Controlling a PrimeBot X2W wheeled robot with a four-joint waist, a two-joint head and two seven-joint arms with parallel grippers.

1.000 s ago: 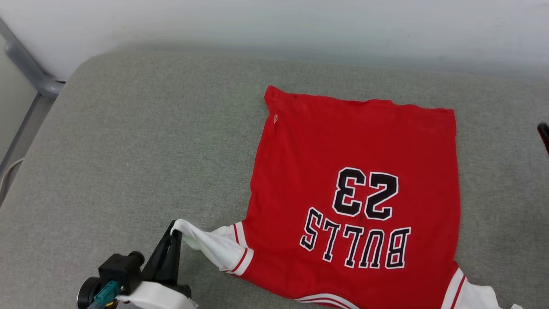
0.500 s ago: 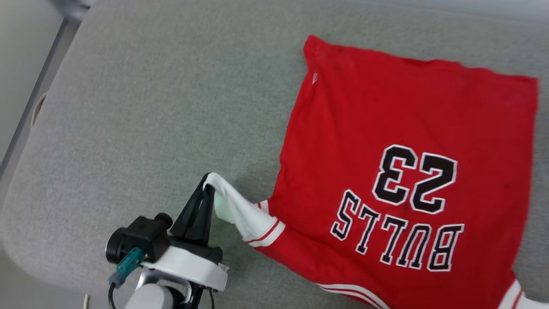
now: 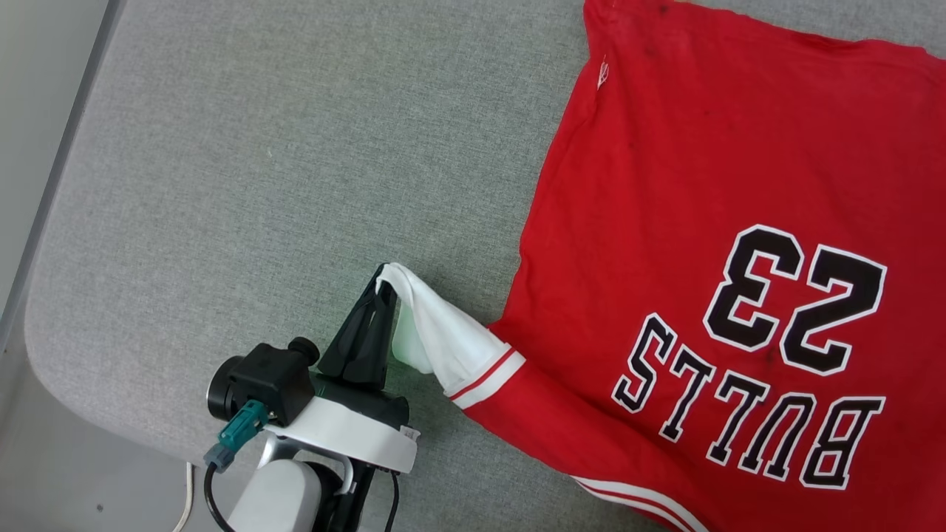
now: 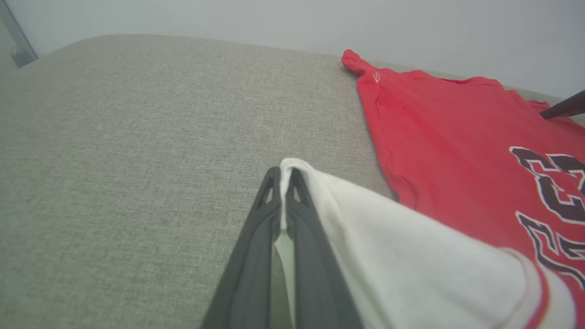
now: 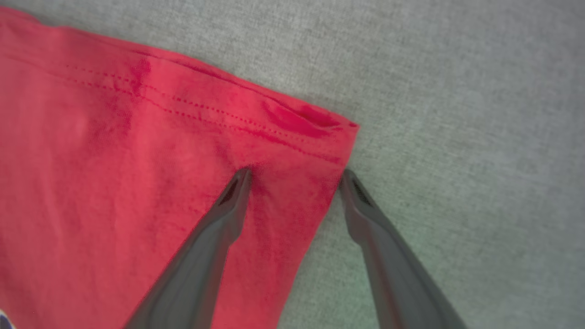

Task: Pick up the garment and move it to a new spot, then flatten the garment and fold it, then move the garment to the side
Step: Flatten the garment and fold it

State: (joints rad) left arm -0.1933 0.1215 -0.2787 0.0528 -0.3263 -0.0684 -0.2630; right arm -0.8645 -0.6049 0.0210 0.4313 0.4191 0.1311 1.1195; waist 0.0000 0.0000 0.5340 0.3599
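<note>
Beside the shirt [image 3: 702,185], left claw [image 3: 384,284] clamps its white sleeve [image 3: 443,336]; right claw [image 5: 296,173] gapes astride a hem corner [image 5: 320,123].

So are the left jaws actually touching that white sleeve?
Touching. The left wrist view shows the left jaws shut with the white sleeve pinched between them, its edge poking out at their tips.

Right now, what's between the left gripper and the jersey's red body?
The white sleeve, pinched at its tip by the left gripper, spans that whole stretch, as the head view shows.
</note>
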